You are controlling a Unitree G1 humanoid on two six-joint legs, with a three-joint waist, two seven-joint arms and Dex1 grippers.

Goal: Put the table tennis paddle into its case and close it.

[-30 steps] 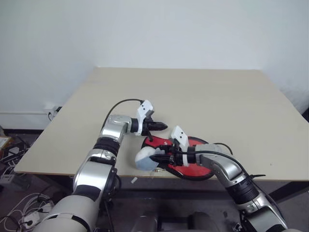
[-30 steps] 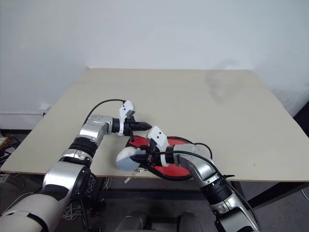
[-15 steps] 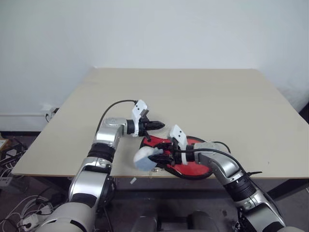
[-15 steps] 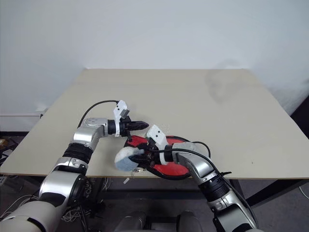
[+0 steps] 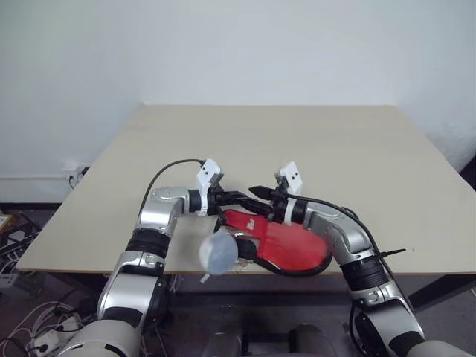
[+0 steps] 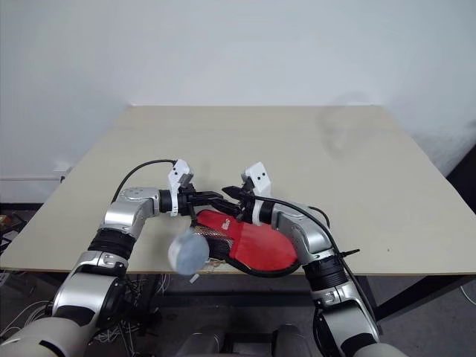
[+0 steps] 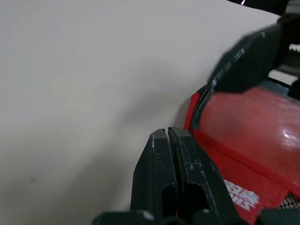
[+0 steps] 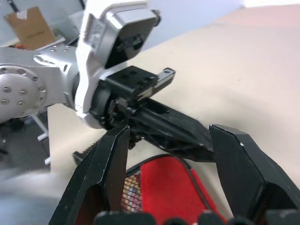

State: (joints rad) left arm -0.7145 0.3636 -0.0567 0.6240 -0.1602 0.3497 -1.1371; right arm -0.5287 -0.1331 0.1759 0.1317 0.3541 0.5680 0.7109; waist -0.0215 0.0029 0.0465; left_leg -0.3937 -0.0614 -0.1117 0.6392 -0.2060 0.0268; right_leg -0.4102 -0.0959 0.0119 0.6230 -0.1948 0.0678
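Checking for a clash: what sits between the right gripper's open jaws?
The left gripper, shut, points into the right gripper, above the case, per the right wrist view.

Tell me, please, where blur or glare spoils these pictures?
Left eye view: the greyish round tag is smeared, while the table is crisp. Left wrist view: a bright sheen lies on the case, and the right pincer is a soft dark shape. Right wrist view: its lower-left corner is hazy.

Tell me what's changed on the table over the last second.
The right gripper let go of the greyish round tag and lifted up and forward, open, to meet the left gripper. The tag is now moving at the table edge. The left gripper stayed shut near the case's narrow end; the case stayed at the table's front edge.
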